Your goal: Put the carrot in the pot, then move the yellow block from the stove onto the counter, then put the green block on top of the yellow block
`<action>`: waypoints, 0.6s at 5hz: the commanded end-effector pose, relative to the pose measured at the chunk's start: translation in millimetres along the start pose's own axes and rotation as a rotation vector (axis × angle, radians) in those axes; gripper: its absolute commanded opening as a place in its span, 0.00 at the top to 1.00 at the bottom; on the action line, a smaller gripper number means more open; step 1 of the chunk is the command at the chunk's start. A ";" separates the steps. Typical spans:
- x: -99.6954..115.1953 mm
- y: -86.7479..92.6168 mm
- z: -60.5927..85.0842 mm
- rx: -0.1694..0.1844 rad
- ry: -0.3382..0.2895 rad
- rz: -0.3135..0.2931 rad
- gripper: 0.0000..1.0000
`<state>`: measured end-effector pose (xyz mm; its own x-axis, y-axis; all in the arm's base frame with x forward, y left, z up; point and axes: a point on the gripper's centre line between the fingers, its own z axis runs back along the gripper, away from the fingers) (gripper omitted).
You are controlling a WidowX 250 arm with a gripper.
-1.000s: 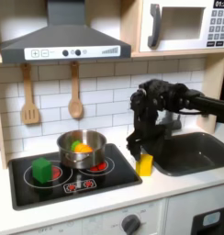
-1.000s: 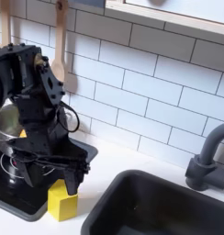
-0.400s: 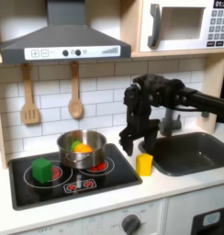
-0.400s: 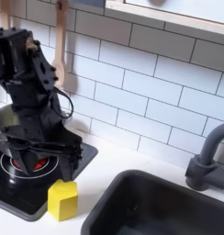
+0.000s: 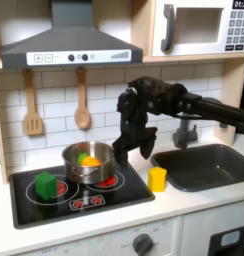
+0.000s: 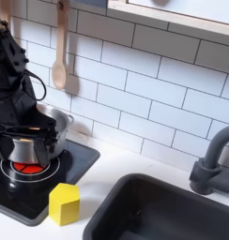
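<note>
Green block [image 5: 44, 184]: sits on the stove [image 5: 79, 203] at the near left corner in the first exterior view, on or just beside the left red burner ring, with nothing on top of it.
Gripper [image 5: 124, 151]: hangs above the right rim of the pot [image 5: 89, 160] in the first exterior view, raised clear of the cooktop; nothing seems to be held, but whether the jaws are parted or closed I cannot tell.
Block direction: judged from the first exterior view, the green block lies to the left of the gripper and nearer the camera, with the pot standing between the two.
Block shape: roughly a cube, so no long axis to line the jaws up with.
Carrot [image 5: 87, 159]: orange with a bit of green, lying inside the pot, so that step looks done.
Yellow block [image 6: 64, 203]: upright on the pale counter [image 6: 107, 187], just off the right edge of the stove and left of the dark sink [image 6: 163, 214] in the second exterior view; that step also looks done.
Step in hand: probably the move left toward the pot.
Risk: a low sweep leftward could clip the pot rim.
</note>
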<state>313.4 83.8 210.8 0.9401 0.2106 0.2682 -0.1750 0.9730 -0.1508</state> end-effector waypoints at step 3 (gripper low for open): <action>27.8 66.2 7.7 0.052 -0.040 0.093 0.00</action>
<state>325.5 156.9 212.9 0.9077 0.3083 0.2847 -0.2833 0.9507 -0.1262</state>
